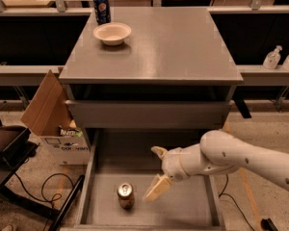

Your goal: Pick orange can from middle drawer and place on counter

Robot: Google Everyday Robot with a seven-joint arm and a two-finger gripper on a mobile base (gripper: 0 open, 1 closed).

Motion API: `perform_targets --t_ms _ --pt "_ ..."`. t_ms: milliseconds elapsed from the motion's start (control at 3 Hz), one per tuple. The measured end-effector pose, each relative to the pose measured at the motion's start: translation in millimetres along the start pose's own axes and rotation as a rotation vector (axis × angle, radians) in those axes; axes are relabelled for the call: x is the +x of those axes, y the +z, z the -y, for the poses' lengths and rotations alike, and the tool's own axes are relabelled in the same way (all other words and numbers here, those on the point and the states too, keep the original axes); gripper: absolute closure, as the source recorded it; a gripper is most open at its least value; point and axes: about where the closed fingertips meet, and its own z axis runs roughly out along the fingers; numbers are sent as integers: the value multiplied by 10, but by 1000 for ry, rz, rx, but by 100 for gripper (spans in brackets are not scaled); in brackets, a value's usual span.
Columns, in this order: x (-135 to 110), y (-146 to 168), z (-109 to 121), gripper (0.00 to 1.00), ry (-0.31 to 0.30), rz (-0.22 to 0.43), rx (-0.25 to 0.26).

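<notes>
The orange can [125, 195] stands upright on the floor of the open middle drawer [183, 206], near its front left. Its silver top faces up. My gripper [156, 171] reaches in from the right on a white arm and hangs over the drawer, just right of the can and a little above it. Its two tan fingers [156, 188] are spread apart and hold nothing. The grey counter [168, 47] lies above and behind the drawer.
A beige bowl [112, 33] and a dark blue can [101, 7] stand at the counter's back left. An open cardboard box [55, 124] sits on the floor left of the cabinet. Clear bottles [279, 58] stand on a shelf at the right. Cables lie on the floor.
</notes>
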Motion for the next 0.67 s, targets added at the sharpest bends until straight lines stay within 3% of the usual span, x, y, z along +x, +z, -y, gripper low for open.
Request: perform_targets --t_ms 333,667 --pt "148 344 -20 0 -4 46 -11" --pt "286 697 -125 0 -19 141 -23"
